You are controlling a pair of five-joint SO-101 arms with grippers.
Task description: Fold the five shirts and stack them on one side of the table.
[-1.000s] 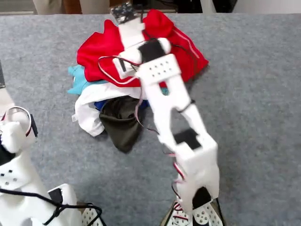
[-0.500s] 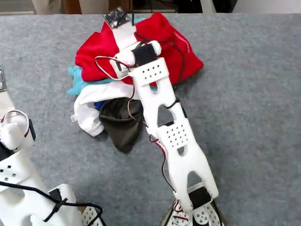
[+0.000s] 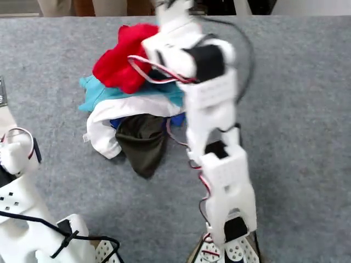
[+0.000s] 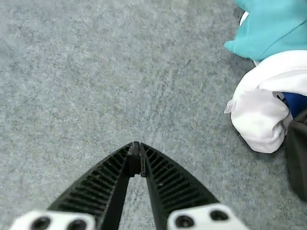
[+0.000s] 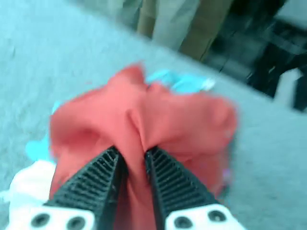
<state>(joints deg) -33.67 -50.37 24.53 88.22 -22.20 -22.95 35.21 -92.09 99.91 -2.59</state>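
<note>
Lift underway: your right arm [image 3: 211, 109] is reared up over the heap, where a second ago it lay stretched low across it. The right gripper [image 5: 132, 154] has its fingers clamped on a fold of the red shirt [image 5: 144, 115], with cloth squeezed between them.

The red shirt was spread wide to the right over the pile. Now it's drawn into a tighter lump on the far-left part of the heap, toward the far edge of the bench [image 3: 296, 109]. The teal shirt [image 3: 98, 94] underneath shows a lot more than before. The white shirt [image 3: 109, 118] and dark shirt [image 3: 141, 142] at the near side haven't shifted.

My read: shirt one is peeling off the pile. It isn't clear of it yet and no folding has begun, so all five are still to do.

Orientation: the bunched red shirt runs roughly from the far side, where it's pinched, down toward the near left. I can't make out collar, hem or sleeves, so its true long axis is unreadable until you lay it flat.

The left gripper [image 4: 135, 151] sits with fingers closed on nothing, above bare bench at the near left, with the heap to its right.
</note>
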